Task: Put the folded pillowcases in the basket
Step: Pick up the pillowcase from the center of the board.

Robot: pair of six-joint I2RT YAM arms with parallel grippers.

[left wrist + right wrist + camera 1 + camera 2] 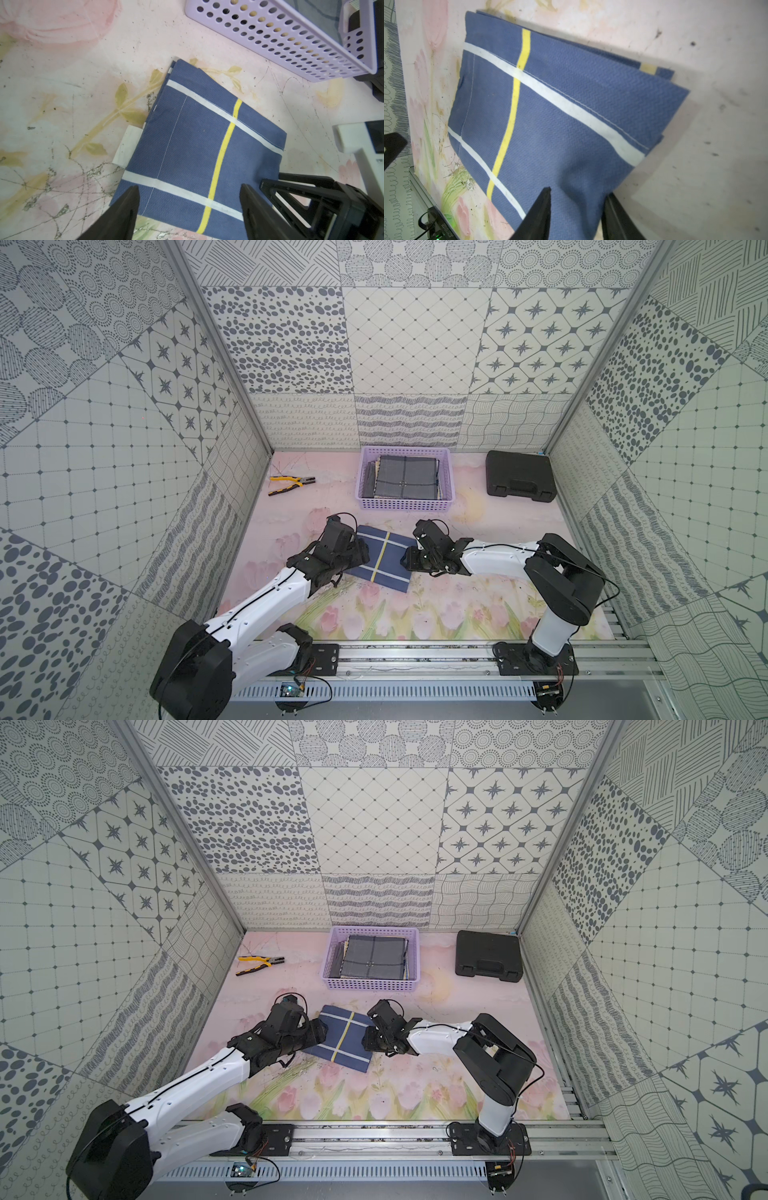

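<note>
Folded pillowcase [478, 531] before basket [405, 508], cloths [407, 477] inside

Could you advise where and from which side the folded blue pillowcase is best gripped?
Pinch the pillowcase near its two opposite side edges, one arm coming in from each side. It lies flat in stacked layers, so the fingers should gather every layer. The left gripper and right gripper sit at those edges.
</note>
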